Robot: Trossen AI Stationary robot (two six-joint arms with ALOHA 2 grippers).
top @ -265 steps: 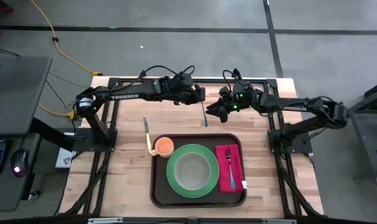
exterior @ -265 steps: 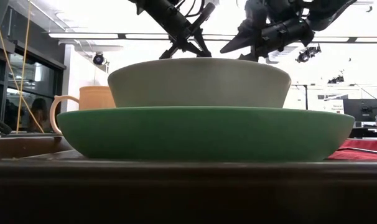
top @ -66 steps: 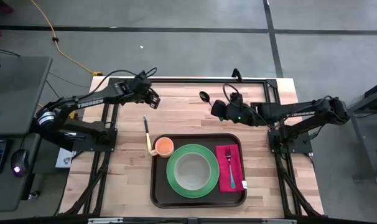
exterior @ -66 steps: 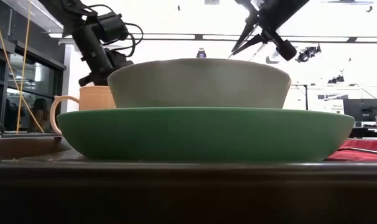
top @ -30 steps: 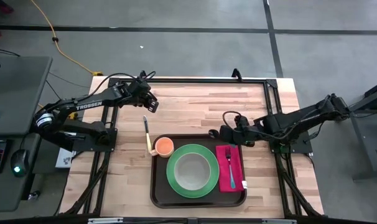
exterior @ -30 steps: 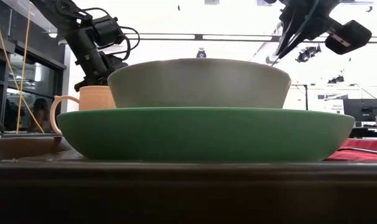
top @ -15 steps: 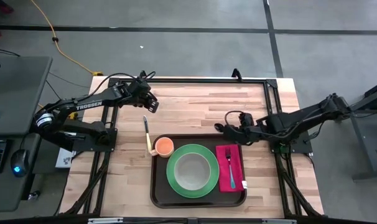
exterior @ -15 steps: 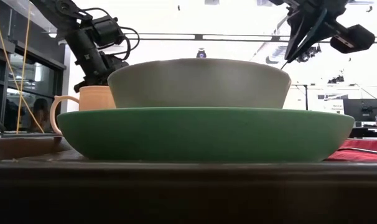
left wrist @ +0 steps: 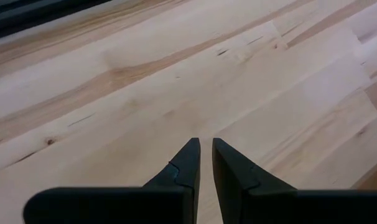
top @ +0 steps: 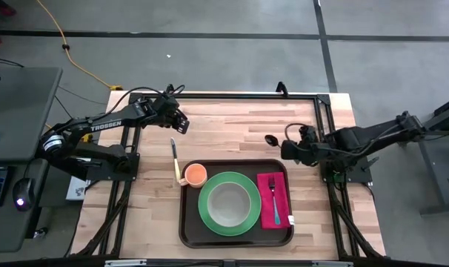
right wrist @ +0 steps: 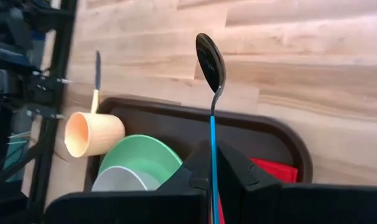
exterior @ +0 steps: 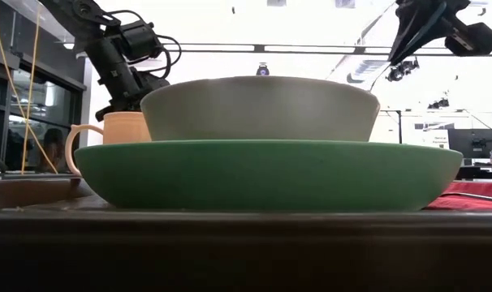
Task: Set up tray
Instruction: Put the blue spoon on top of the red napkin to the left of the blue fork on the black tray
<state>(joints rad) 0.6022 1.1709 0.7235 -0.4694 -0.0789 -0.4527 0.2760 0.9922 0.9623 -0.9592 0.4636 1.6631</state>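
Tray (top: 191, 215) sits near the worktop's (top: 224, 126) front edge, carrying plate (top: 207, 215), bowl (top: 228, 204), cup (top: 195, 175), and napkin (top: 265, 200) with fork (top: 273, 199); right gripper (top: 291, 147), clenched on the spoon's (right wrist: 211, 65) blue handle, hovers just behind the tray's rear right corner; the likely step is laying the spoon on the napkin beside the fork, so it should lower flat, parallel to the fork, clear of the plate rim; left gripper (left wrist: 201, 163), nearly closed and empty, waits over bare wood at rear left; a knife (top: 174, 156) lies off the tray, left of the cup.
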